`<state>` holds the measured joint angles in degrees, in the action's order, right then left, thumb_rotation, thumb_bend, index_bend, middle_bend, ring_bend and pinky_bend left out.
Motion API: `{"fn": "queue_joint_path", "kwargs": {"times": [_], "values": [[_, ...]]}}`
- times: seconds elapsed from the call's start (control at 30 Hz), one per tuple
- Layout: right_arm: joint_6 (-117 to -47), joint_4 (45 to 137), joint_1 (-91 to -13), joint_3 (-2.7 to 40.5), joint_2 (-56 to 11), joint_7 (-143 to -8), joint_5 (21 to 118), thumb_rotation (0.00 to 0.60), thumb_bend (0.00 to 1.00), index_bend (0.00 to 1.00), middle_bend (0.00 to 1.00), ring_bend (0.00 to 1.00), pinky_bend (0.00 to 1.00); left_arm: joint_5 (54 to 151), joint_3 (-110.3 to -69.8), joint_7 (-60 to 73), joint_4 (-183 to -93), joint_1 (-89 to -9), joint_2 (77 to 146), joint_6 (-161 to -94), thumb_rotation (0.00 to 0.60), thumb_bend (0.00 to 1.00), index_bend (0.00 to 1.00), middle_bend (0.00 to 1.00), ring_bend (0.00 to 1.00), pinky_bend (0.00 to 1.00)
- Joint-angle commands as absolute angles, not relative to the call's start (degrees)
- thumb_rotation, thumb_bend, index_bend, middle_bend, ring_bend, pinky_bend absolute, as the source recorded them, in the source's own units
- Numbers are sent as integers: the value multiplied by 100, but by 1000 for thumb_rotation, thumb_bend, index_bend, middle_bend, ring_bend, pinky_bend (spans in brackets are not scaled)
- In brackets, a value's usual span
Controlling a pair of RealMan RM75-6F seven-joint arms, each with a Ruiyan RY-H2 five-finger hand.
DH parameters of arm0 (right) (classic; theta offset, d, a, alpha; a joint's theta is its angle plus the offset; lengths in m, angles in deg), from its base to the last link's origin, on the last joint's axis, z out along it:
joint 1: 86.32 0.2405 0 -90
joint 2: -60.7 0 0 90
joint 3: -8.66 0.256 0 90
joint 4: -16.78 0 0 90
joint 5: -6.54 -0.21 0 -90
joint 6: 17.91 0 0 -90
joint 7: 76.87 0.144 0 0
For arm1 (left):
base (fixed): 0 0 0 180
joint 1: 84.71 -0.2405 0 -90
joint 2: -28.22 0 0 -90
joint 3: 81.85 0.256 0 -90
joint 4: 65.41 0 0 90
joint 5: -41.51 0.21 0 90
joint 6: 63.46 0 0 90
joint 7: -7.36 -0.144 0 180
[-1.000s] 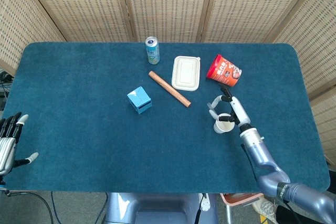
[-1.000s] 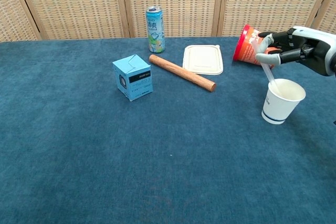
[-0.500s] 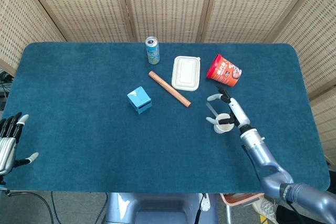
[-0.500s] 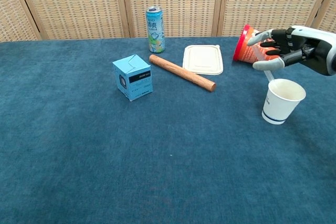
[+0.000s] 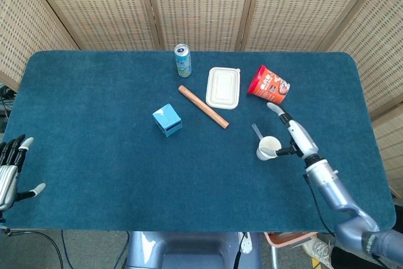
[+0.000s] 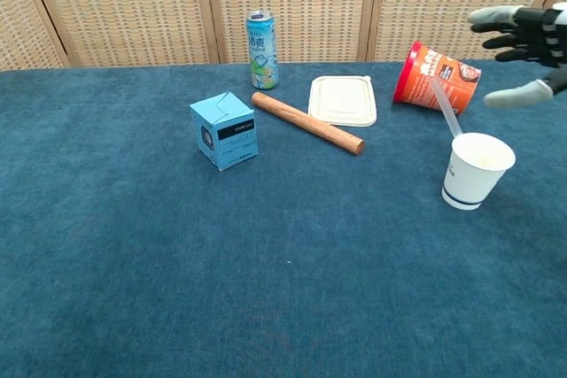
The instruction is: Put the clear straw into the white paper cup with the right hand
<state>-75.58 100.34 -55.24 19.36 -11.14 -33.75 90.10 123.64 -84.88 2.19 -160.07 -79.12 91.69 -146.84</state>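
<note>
The white paper cup (image 5: 268,148) (image 6: 475,170) stands upright on the blue table right of centre. The clear straw (image 5: 257,131) (image 6: 446,108) leans out of it, up and to the left, its lower end inside the cup. My right hand (image 5: 293,132) (image 6: 526,42) hangs to the right of the cup with fingers spread, holding nothing and clear of the straw. My left hand (image 5: 11,168) hangs open above the table at its near left edge, seen in the head view only.
A red snack cup (image 5: 269,84) (image 6: 437,76) lies on its side behind the paper cup. A white lidded box (image 5: 223,87), a wooden rod (image 5: 203,106), a blue carton (image 5: 167,120) and a drink can (image 5: 182,60) sit toward the middle and back.
My right hand has let go of the straw, opened and pulled away to the right and upward. The straw now stands by itself in the cup.
</note>
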Motion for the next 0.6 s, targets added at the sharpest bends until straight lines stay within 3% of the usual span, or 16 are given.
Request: {"fn": "queue_joint_path", "kwargs": {"times": [0.03, 0.4, 0.6], "values": [[-8110, 10473, -5981, 1517, -536, -4359, 9421, 600, 0, 0, 0, 0, 0, 12389, -8485, 232, -16009, -7931, 9161, -14724, 600, 62, 0, 0, 0, 0], [-10245, 10251, -7474, 736, -751, -7087, 10167, 600, 0, 0, 0, 0, 0, 12654, -8399, 174, -16076, -8056, 9123, -15007, 600, 62, 0, 0, 0, 0], [-10704, 10219, -7800, 657, -912, -7419, 10283, 600, 0, 0, 0, 0, 0, 12754, -8360, 149, -16099, -8111, 9100, -15106, 600, 62, 0, 0, 0, 0]]}}
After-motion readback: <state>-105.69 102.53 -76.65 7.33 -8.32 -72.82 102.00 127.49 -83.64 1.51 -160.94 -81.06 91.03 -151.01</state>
